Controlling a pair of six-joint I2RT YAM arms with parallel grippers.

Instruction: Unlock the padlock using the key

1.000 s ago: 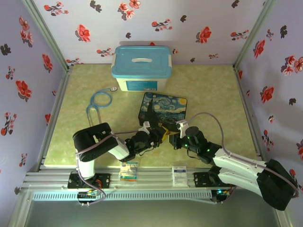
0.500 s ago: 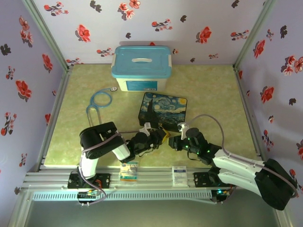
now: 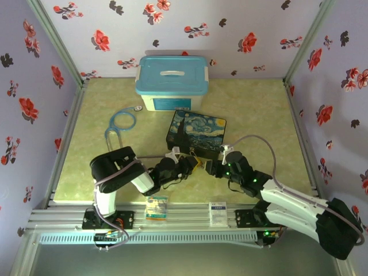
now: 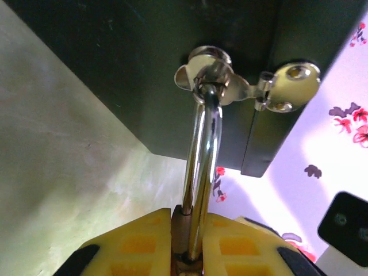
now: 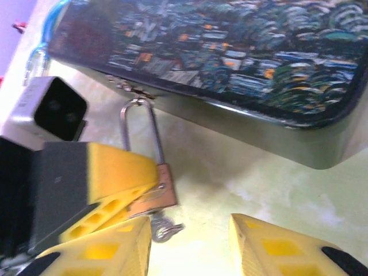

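The left claw covers most of the padlock, and the key is half hidden behind the right claw

We can read no word, number or brand mark anywhere. The blue-lidded tub, well beyond both the left jaws and the right jaws, bears a blue label on its front wall, but its print is too small for us to make out. Nearer than the jaws, on the rail, sit a yellowish card and a white card; their markings blur past reading.
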